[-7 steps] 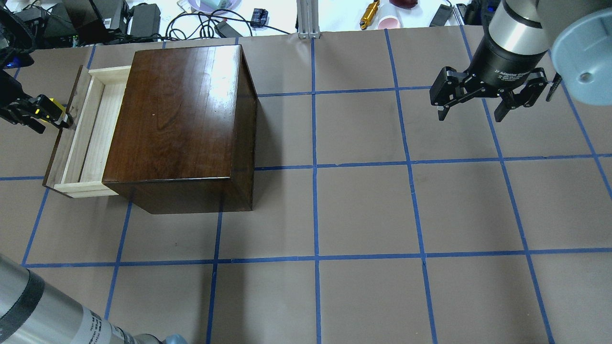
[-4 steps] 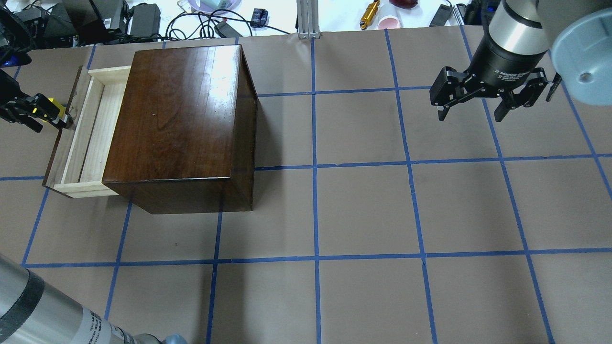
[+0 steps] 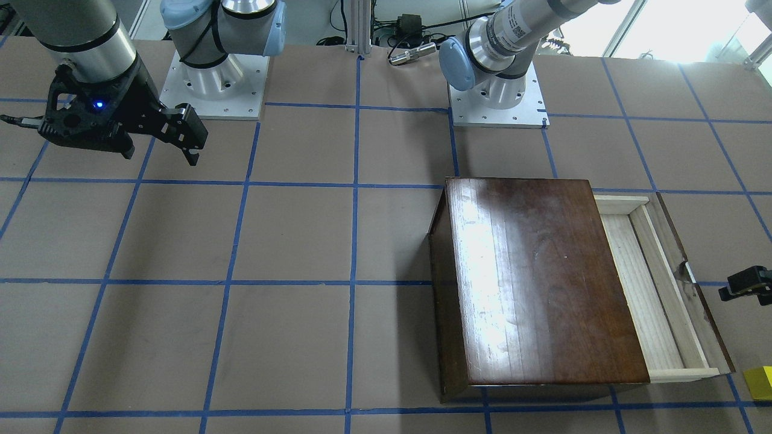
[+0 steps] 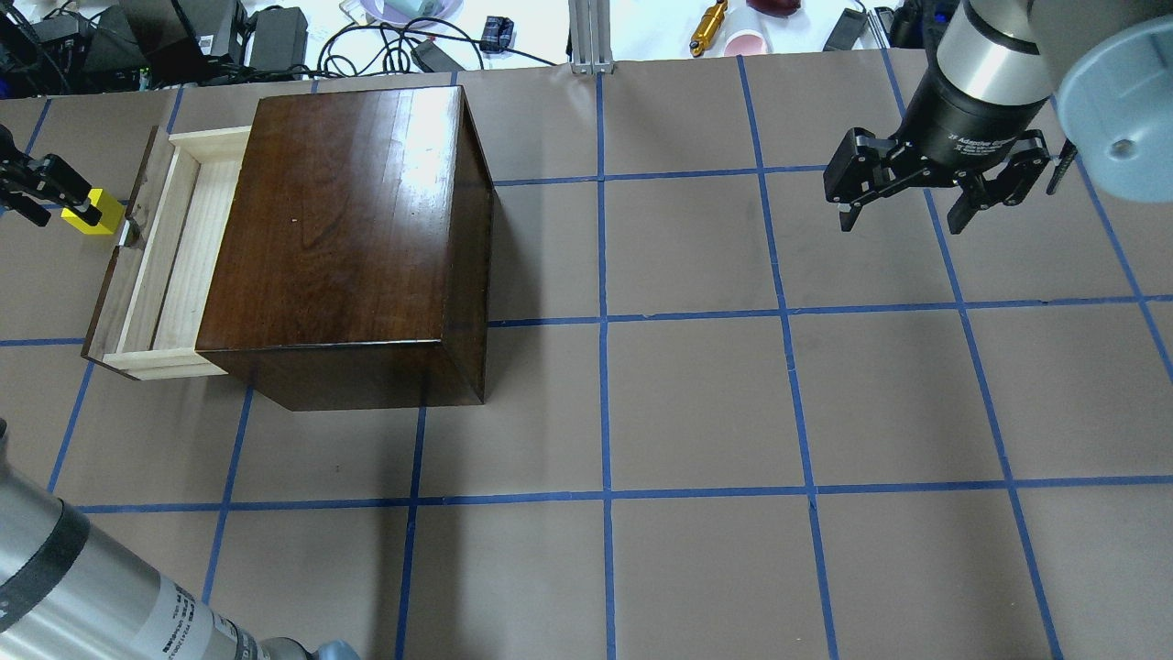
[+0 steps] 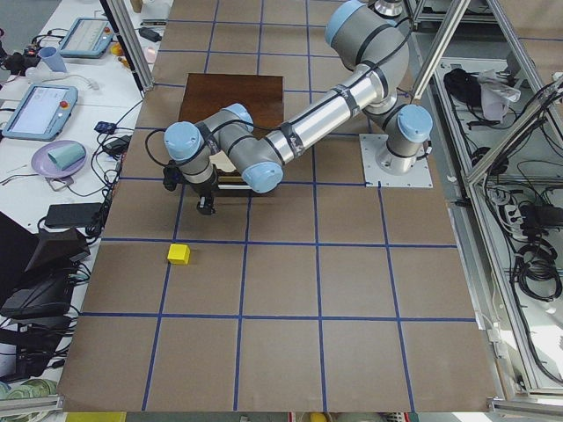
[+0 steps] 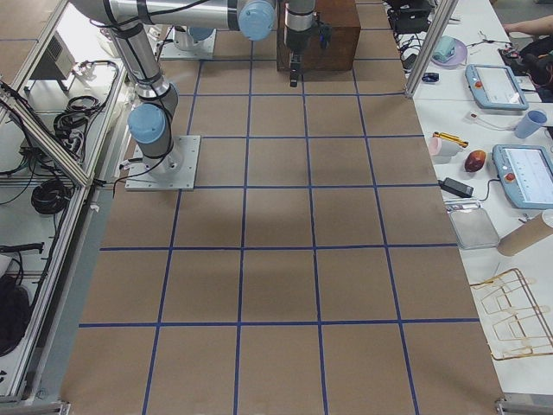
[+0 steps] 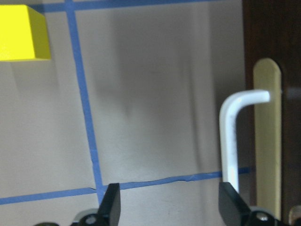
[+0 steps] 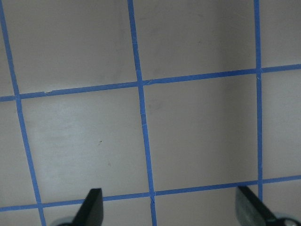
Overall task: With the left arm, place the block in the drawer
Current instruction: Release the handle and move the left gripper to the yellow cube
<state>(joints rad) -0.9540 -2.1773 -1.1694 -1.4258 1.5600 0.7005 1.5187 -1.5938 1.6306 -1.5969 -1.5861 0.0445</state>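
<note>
The yellow block (image 4: 92, 213) lies on the table outside the open drawer (image 4: 174, 261), left of its dark front panel and knob (image 4: 129, 236). It also shows in the front-facing view (image 3: 760, 383), the exterior left view (image 5: 179, 254) and the top left corner of the left wrist view (image 7: 22, 32). My left gripper (image 4: 57, 203) hangs open and empty by the knob (image 7: 233, 136), apart from the block; its jaws show in the wrist view (image 7: 171, 200). My right gripper (image 4: 903, 220) is open and empty, high over the table's right side.
The dark brown box (image 4: 348, 229) stands at the table's far left, its drawer pulled out leftward. Cables, chargers and small items (image 4: 275, 37) lie beyond the far table edge. Blue tape lines grid the brown table (image 4: 696, 403).
My left gripper has drawn back leftward, away from the drawer front, and uncovered the block. The block, the drawer and the right arm have not moved.
</note>
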